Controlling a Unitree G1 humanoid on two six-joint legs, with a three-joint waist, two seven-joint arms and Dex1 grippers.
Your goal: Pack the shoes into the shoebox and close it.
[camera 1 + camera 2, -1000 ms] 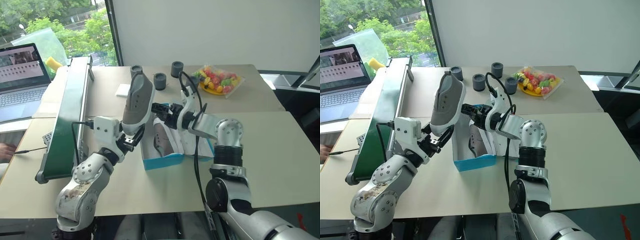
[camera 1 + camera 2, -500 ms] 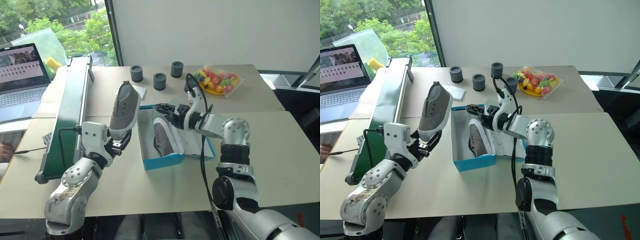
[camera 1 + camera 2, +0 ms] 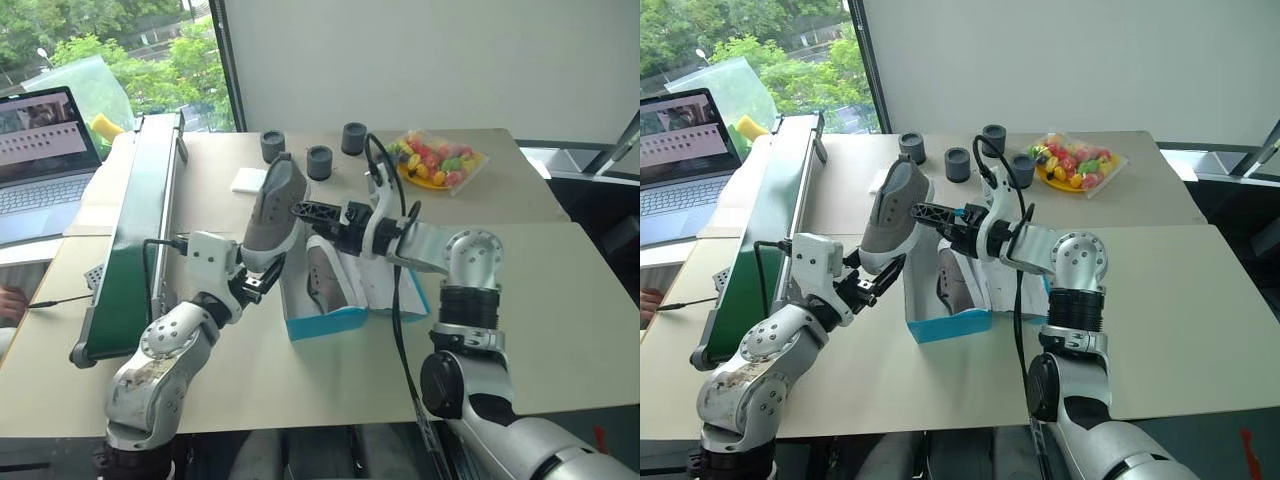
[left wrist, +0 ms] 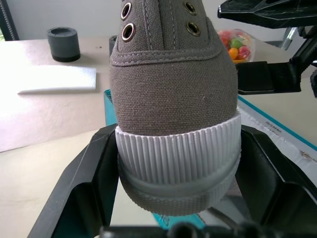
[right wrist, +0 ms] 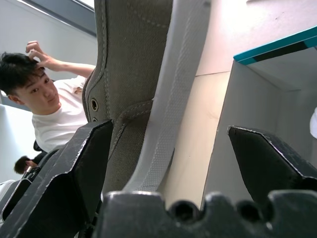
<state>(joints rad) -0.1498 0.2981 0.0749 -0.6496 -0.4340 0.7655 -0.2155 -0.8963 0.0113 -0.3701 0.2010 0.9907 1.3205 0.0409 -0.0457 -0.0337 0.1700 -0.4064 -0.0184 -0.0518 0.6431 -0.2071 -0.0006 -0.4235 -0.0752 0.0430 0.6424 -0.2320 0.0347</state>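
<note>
while left pincer (image 3: 262, 283) grips it, shoe (image 3: 275, 212) returned upright (boxward).

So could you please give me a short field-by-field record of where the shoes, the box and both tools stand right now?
held shoe: grey-brown sneaker, toe clamped in the left tool, raised beside the box
packed shoe: second sneaker lying inside the shoebox
shoebox: blue box, open on the table
right tool: open, jaws either side of the held shoe's upper part, not closed on it
task state: one shoe in, one not yet, lid not closed
</note>
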